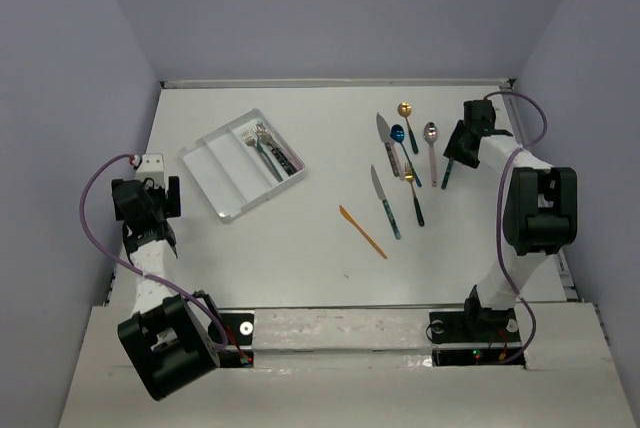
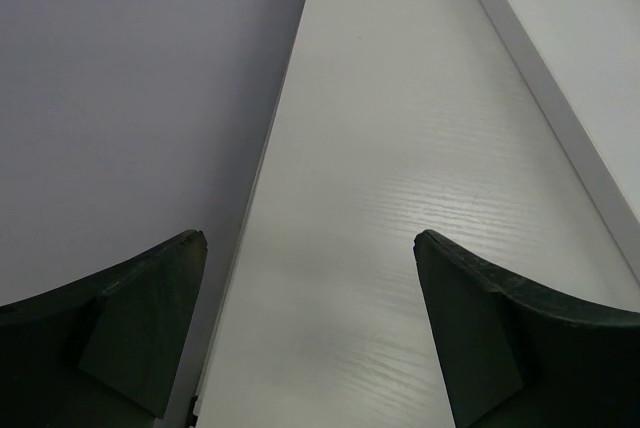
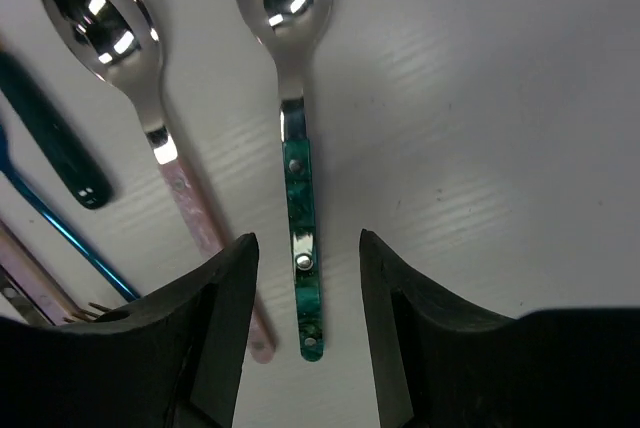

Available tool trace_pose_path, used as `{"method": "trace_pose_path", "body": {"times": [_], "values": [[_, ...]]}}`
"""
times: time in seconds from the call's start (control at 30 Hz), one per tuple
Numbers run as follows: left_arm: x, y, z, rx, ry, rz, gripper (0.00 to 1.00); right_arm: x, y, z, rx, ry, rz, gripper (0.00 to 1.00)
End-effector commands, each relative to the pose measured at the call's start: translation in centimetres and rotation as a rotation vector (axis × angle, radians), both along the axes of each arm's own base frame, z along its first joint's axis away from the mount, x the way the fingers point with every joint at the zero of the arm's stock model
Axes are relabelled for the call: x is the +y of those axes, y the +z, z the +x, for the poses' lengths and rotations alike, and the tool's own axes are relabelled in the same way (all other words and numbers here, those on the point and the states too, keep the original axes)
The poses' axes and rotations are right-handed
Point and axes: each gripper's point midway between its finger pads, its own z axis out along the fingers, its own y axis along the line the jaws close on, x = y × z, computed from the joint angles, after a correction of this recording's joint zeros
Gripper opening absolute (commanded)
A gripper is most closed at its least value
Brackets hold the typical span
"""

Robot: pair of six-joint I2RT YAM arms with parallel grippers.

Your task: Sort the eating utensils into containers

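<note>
R gripper (image 3: 303, 248) sits low over the white table (image 1: 300, 278) at far right. Its jaws are partly apart & straddle the silver spoon with a marbled teal handle (image 3: 302, 278). The handle runs btwn the two black fingers (image 3: 225, 328) w/ a gap on each side, so it is released, not gripped. That spoon lies flat on the table, bowl pointing far. Just left of it, roughly parallel & apart, lies a silver spoon with a pink handle (image 3: 170, 163).

The rest of the loose group lies left of those two, seen from the top:
- gold spoon with a teal handle (image 1: 406, 111), farthest back
- blue-headed spoon (image 1: 398, 135)
- silver-bladed knife (image 1: 383, 128)
- gold fork with a dark handle (image 1: 413, 198)
- silver knife with a teal handle (image 1: 386, 206), nearest of the group

An all-orange knife (image 1: 362, 231) lies alone, slanted, nearer & left of the group.

The clear plastic three-compartment tray (image 1: 205, 163) sits left of centre, turned at an angle & well apart from the loose utensils. Silver forks with dark handles (image 1: 272, 153) lie in its rightmost compartment.

L gripper (image 2: 310, 238) hangs over the table's left edge, near-left of the tray, jaws spread wide & released. One tray corner shows at top right of its wrist view.
</note>
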Motion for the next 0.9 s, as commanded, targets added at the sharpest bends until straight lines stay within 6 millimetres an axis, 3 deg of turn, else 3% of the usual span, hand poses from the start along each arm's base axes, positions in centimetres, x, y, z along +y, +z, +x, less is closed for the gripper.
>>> {"method": "trace_pose_path", "body": {"times": [0.0, 0.2, 0.47, 0.53, 0.57, 0.63, 0.73, 0.87], "values": [[-0.1, 0.9, 0.3, -0.047, -0.021, 0.027, 0.99, 1.6, -0.3, 0.0, 0.003, 0.005, -0.006, 0.50], [-0.3, 0.9, 0.3, -0.051, -0.031, 0.033, 0.99, 0.4, -3.2, 0.0, 0.070, -0.027, -0.042, 0.48], [0.1, 1.5, 0.9, -0.063, -0.034, 0.052, 0.99, 1.3, -6.7, -0.6, 0.181, 0.009, -0.009, 0.39], [0.2, 1.8, 1.0, -0.067, -0.032, 0.054, 0.99, 1.4, -7.2, -1.0, 0.206, 0.013, -0.003, 0.29], [0.3, 1.9, 1.0, -0.070, -0.031, 0.055, 0.99, 1.5, -7.3, -1.2, 0.211, 0.018, 0.000, 0.14], [0.3, 2.1, 1.1, -0.072, -0.032, 0.057, 0.99, 1.5, -7.2, -1.4, 0.210, 0.022, 0.000, 0.00], [0.3, 2.3, 1.1, -0.072, -0.033, 0.055, 0.99, 0.9, -6.4, -1.5, 0.192, 0.001, -0.028, 0.00], [0.1, 2.2, 1.2, -0.069, -0.047, 0.051, 0.99, 0.2, -3.0, -1.2, 0.112, -0.016, -0.064, 0.00]]}}
